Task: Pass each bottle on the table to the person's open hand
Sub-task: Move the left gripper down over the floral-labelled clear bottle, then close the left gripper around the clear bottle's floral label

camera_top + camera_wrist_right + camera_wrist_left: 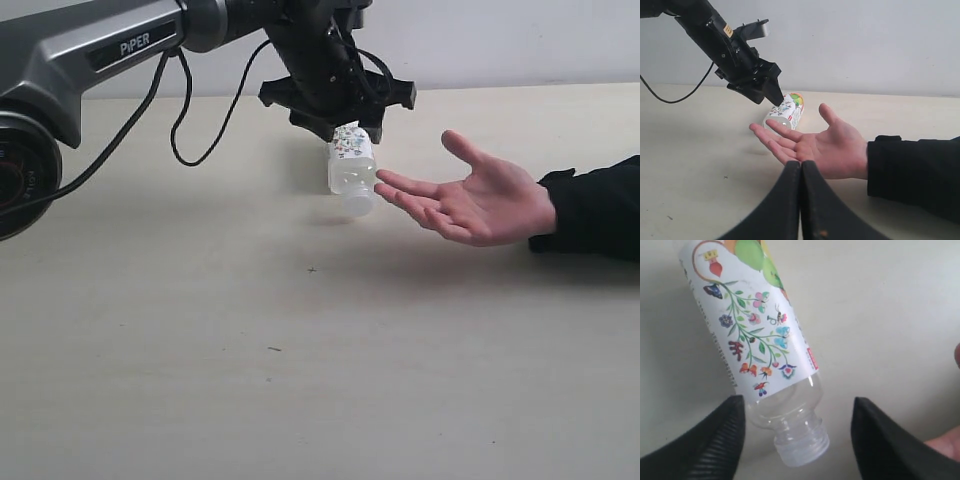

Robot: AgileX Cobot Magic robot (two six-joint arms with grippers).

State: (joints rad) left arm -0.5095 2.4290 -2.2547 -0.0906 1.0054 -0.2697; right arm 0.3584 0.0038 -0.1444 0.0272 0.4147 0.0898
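A short clear bottle (pixel 351 165) with a flowered label lies on its side just under my left gripper (pixel 350 125). In the left wrist view the bottle (pixel 755 340) lies between the wide-apart jaws of the gripper (pixel 797 400). The right finger stands clear of it, so nothing clamps it. The person's open hand (pixel 470 205) waits palm up, its fingertips beside the bottle's clear end. The right wrist view shows the bottle (pixel 787 112) behind those fingers (pixel 775 137). My right gripper (pixel 801 162) is shut and empty, raised before the hand (pixel 825 145).
The pale table (pixel 300 380) stretches under everything. A black cable (pixel 185 130) loops down from the left arm. The person's black sleeve (pixel 600 205) rests on the table at the right edge. A pale wall stands behind the table.
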